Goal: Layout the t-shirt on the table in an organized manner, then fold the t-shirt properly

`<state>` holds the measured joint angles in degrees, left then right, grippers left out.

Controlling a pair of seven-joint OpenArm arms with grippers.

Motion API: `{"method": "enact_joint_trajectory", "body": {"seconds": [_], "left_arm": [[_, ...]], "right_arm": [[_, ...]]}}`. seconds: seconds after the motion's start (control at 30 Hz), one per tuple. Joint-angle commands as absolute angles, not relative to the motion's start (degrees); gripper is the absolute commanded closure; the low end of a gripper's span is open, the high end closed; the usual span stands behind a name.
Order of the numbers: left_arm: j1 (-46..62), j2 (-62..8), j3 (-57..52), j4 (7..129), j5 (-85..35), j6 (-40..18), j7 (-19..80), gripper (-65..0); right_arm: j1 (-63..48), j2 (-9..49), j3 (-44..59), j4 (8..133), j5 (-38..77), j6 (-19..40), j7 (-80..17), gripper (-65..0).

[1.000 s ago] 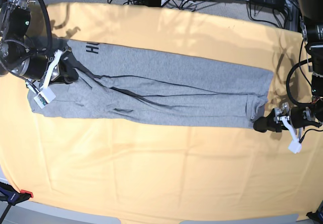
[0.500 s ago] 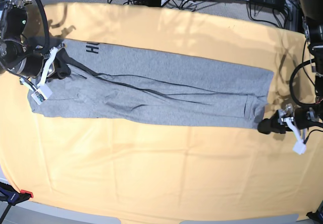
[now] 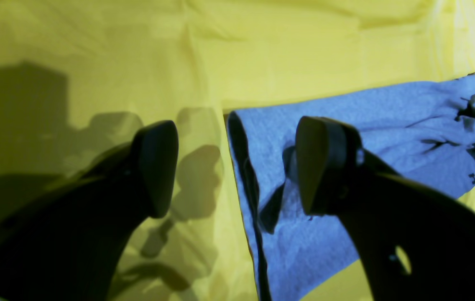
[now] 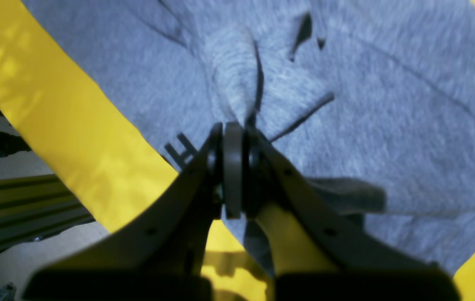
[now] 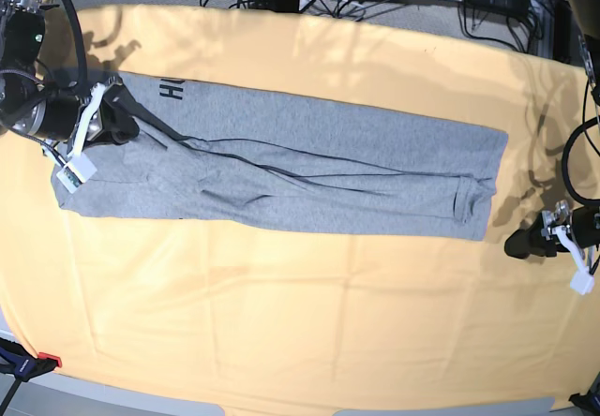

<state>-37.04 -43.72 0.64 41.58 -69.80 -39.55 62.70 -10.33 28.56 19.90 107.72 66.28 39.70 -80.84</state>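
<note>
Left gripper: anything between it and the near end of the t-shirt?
Nothing visible. The left gripper is open over bare table, just off the t-shirt end; only cloth lies between. The right gripper is shut on the shirt's other end.

The worktop (image 5: 281, 313) fills nearly the whole base view, draped in a smooth pale yellow-orange cloth with soft creases and patches of shadow near its upper edge and right side. Directly on it lies a grey t-shirt (image 5: 309, 168), folded into a long narrow band running from the upper left of the frame toward the middle right, slightly slanted. Black lettering shows at its upper left end, and thin dark seam lines run along its length. The lower half of the worktop carries nothing but the cloth.
</note>
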Motion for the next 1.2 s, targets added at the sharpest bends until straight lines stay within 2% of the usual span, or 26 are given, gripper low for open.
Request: {"method": "enact_joint_trajectory", "body": {"seconds": [0.0,0.23,0.33,0.37,0.5,0.57,0.73,0.8,0.83,0.9,0.93,1.1,1.17], "left_arm": [[-38.9,-44.9,0.2,42.4,-71.0,-40.0,61.3,-44.5],[-38.9,-44.9,0.2,42.4,-71.0,-40.0,61.5,-44.5],[-38.9,-44.9,0.2,42.4,-71.0,-40.0,61.5,-44.5],[-38.9,-44.9,0.2,42.4,-71.0,-40.0,61.5,-44.5],[-38.9,-44.9,0.2,42.4,-71.0,-40.0,61.5,-44.5],[-38.9,-44.9,0.2,42.4,-71.0,-40.0,61.5,-44.5],[-38.9,-44.9,0.2,42.4,-71.0,-40.0,61.5,-44.5],[-38.9,-44.9,0.2,42.4,-71.0,-40.0,61.5,-44.5],[-38.9,-44.9,0.2,42.4,-71.0,-40.0,61.5,-44.5],[-38.9,-44.9,0.2,42.4,-71.0,-40.0,61.5,-44.5],[-38.9,-44.9,0.2,42.4,-71.0,-40.0,61.5,-44.5],[-38.9,-44.9,0.2,42.4,-71.0,-40.0,61.5,-44.5],[-38.9,-44.9,0.2,42.4,-71.0,-40.0,61.5,-44.5]], "right_arm": [[-10.0,29.7,20.3,108.6,66.6,40.0,-80.0,0.0],[-10.0,29.7,20.3,108.6,53.5,38.9,-80.0,0.0],[-10.0,29.7,20.3,108.6,54.9,38.6,-80.0,0.0],[-10.0,29.7,20.3,108.6,56.3,38.6,-80.0,-3.8],[-10.0,29.8,20.3,108.7,57.8,39.6,-80.0,-28.0],[-9.8,30.5,20.3,108.8,60.1,40.0,-80.0,-31.7],[-9.8,34.0,20.4,114.0,67.5,40.0,-80.0,-31.7],[-9.8,34.5,20.4,115.9,70.5,40.0,-80.0,-29.2],[-9.8,34.4,20.4,116.1,70.5,40.0,-80.0,-24.1],[-9.8,33.4,20.4,115.8,68.4,40.0,-75.2,-4.4],[-9.8,32.5,20.4,115.2,65.4,40.0,-72.1,0.0],[-9.8,27.9,20.4,108.3,44.1,39.3,-52.1,0.0],[-9.4,26.4,20.4,105.0,40.4,35.8,-50.2,0.0]]}}
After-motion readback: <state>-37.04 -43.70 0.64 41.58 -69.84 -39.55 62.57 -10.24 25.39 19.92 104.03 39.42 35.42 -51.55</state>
